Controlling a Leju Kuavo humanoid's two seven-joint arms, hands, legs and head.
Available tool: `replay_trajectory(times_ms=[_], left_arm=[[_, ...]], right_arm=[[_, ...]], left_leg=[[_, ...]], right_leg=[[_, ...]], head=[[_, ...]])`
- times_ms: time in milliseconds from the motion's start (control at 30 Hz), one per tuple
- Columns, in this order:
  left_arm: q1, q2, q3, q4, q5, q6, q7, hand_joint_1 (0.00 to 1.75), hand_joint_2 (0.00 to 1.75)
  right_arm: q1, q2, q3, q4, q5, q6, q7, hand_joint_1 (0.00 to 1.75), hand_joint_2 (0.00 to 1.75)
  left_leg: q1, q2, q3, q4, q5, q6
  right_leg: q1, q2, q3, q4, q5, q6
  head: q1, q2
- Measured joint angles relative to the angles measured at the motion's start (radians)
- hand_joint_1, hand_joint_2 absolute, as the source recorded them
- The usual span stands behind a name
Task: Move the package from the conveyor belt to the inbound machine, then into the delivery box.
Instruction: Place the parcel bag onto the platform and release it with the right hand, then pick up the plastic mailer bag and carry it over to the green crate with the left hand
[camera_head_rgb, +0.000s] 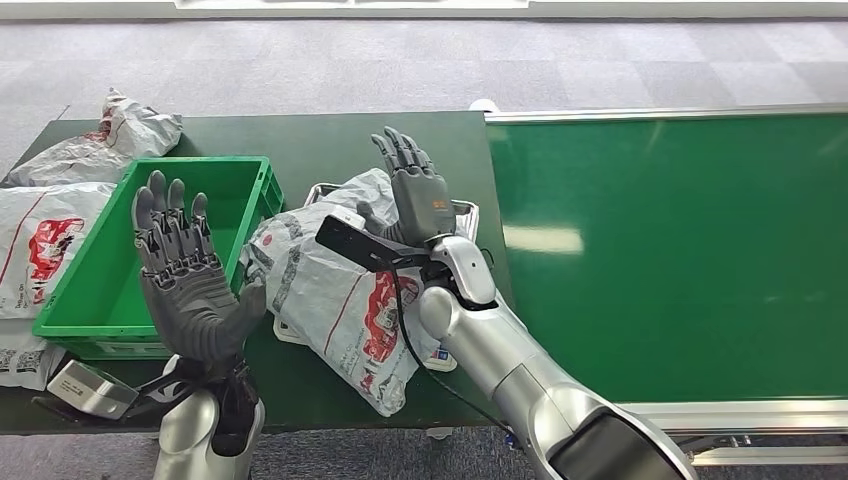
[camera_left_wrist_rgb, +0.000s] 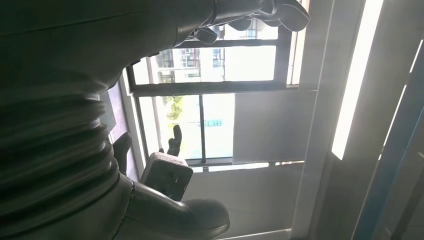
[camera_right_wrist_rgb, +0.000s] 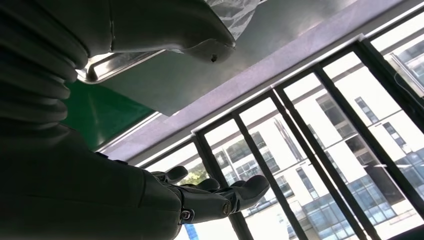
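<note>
Fingers (camera_head_rgb: 168, 215) spread beside green crate (camera_head_rgb: 112, 300), package (camera_head_rgb: 340, 300) outside.

I count two hands of mine: my left hand (camera_head_rgb: 190, 275) raised with fingers spread, holding nothing, and my right hand (camera_head_rgb: 415, 190) likewise spread and holding nothing. Grey printed packages: four that I can tell — one package (camera_head_rgb: 345, 290) lying over a metal tray (camera_head_rgb: 466, 212), one crumpled bag (camera_head_rgb: 110, 140) at the table's far left corner, one flat bag (camera_head_rgb: 40, 245) left of the crate, one partly hidden (camera_head_rgb: 20, 362) below it. One green crate (camera_head_rgb: 150, 255). One green conveyor belt (camera_head_rgb: 680, 250)
</note>
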Motion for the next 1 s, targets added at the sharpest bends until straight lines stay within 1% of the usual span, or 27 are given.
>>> replay_trajectory(times_ms=[200, 233, 300, 367, 467, 567, 600, 700, 800, 833, 867, 900, 967, 1000], left_arm=[[0.004, 0.001, 0.003, -0.010, -0.009, 0.000, 0.002, 0.00, 1.75], [0.006, 0.001, 0.005, -0.012, -0.013, -0.001, 0.004, 0.00, 1.75], [0.013, 0.001, 0.010, -0.016, -0.024, -0.001, 0.012, 0.00, 1.75], [0.016, 0.001, 0.018, -0.016, -0.040, -0.002, 0.023, 0.00, 1.75], [0.014, 0.000, 0.025, -0.009, -0.087, 0.014, 0.039, 0.00, 1.75], [0.000, 0.000, 0.026, 0.019, -0.171, 0.066, 0.052, 0.00, 1.75], [-0.009, 0.001, 0.026, 0.034, -0.200, 0.087, 0.055, 0.00, 1.75], [-0.044, 0.003, 0.026, 0.091, -0.316, 0.165, 0.084, 0.00, 1.75], [-0.093, 0.013, 0.024, 0.168, -0.488, 0.239, 0.154, 0.00, 1.75], [-0.114, 0.019, 0.019, 0.200, -0.559, 0.260, 0.193, 0.00, 1.75], [-0.141, 0.026, 0.008, 0.240, -0.647, 0.279, 0.248, 0.00, 1.75], [-0.176, 0.037, -0.011, 0.291, -0.773, 0.293, 0.327, 0.00, 1.75], [-0.245, 0.061, -0.058, 0.405, -1.073, 0.304, 0.478, 0.00, 1.75], [-0.270, 0.071, -0.079, 0.451, -1.200, 0.302, 0.524, 0.00, 1.75]], right_arm=[[-0.004, 0.000, -0.014, 0.005, 0.015, 0.007, 0.020, 0.00, 1.75], [-0.001, -0.001, -0.025, 0.000, 0.009, -0.009, 0.013, 0.00, 1.75], [0.023, -0.002, -0.065, -0.041, -0.033, -0.076, -0.049, 0.00, 1.75], [0.074, -0.004, -0.122, -0.144, -0.087, -0.156, -0.136, 0.00, 1.75], [0.160, -0.007, -0.200, -0.343, -0.116, -0.228, -0.243, 0.00, 1.75], [0.264, -0.005, -0.282, -0.624, -0.099, -0.282, -0.385, 0.00, 1.75], [0.293, -0.005, -0.307, -0.724, -0.088, -0.289, -0.413, 0.00, 1.75], [0.365, -0.004, -0.357, -0.980, -0.074, -0.294, -0.445, 0.00, 1.75], [0.416, -0.004, -0.379, -1.161, -0.082, -0.294, -0.473, 0.00, 1.75], [0.429, -0.004, -0.383, -1.203, -0.089, -0.294, -0.482, 0.00, 1.75], [0.441, -0.004, -0.387, -1.236, -0.094, -0.293, -0.490, 0.00, 1.75], [0.450, -0.005, -0.390, -1.262, -0.100, -0.293, -0.498, 0.00, 1.75], [0.462, -0.005, -0.396, -1.298, -0.110, -0.292, -0.509, 0.00, 1.75], [0.466, -0.006, -0.398, -1.311, -0.113, -0.292, -0.513, 0.00, 1.75]], left_leg=[[0.000, 0.000, 0.000, 0.000, 0.000, 0.000], [0.000, 0.000, 0.000, 0.000, 0.000, 0.000], [0.000, -0.001, 0.000, 0.000, 0.000, 0.000], [0.000, -0.001, 0.000, 0.000, 0.000, 0.000], [0.000, -0.002, -0.001, 0.001, -0.001, 0.000], [-0.001, -0.004, -0.002, 0.001, -0.001, 0.001], [-0.001, -0.004, -0.002, 0.001, -0.001, 0.001], [-0.001, -0.005, -0.002, 0.001, -0.002, 0.001], [-0.001, -0.004, -0.001, 0.001, -0.002, 0.001], [-0.001, -0.004, -0.001, 0.001, -0.002, 0.001], [-0.001, -0.004, -0.001, 0.001, -0.002, 0.001], [-0.001, -0.004, -0.001, 0.001, -0.001, 0.001], [-0.001, -0.003, 0.000, 0.001, -0.001, 0.002], [-0.001, -0.002, 0.000, 0.000, -0.001, 0.001]], right_leg=[[0.000, 0.000, 0.000, 0.000, 0.000, 0.000], [0.000, 0.000, 0.000, 0.000, 0.000, 0.000], [0.000, 0.000, 0.000, 0.000, 0.000, 0.000], [0.000, -0.001, 0.000, 0.000, 0.000, 0.000], [0.000, -0.001, -0.001, 0.000, 0.000, 0.000], [-0.001, -0.003, -0.002, -0.001, -0.001, 0.001], [-0.001, -0.004, -0.002, -0.001, -0.001, 0.001], [-0.001, -0.004, -0.002, -0.001, -0.002, 0.001], [-0.001, -0.004, -0.001, -0.001, -0.002, 0.001], [-0.001, -0.003, -0.001, -0.001, -0.002, 0.001], [-0.001, -0.003, -0.001, -0.001, -0.002, 0.001], [-0.001, -0.004, -0.001, -0.001, -0.002, 0.001], [-0.001, -0.003, 0.000, -0.001, -0.001, 0.001], [-0.001, -0.002, 0.000, -0.001, 0.000, 0.001]], head=[[0.000, 0.000], [0.000, 0.000], [0.000, 0.000], [0.000, 0.000], [0.000, 0.000], [0.000, 0.000], [0.000, 0.000], [0.000, 0.000], [0.000, 0.000], [0.000, 0.000], [0.000, 0.000], [0.000, 0.000], [0.000, 0.000], [0.000, 0.000]])
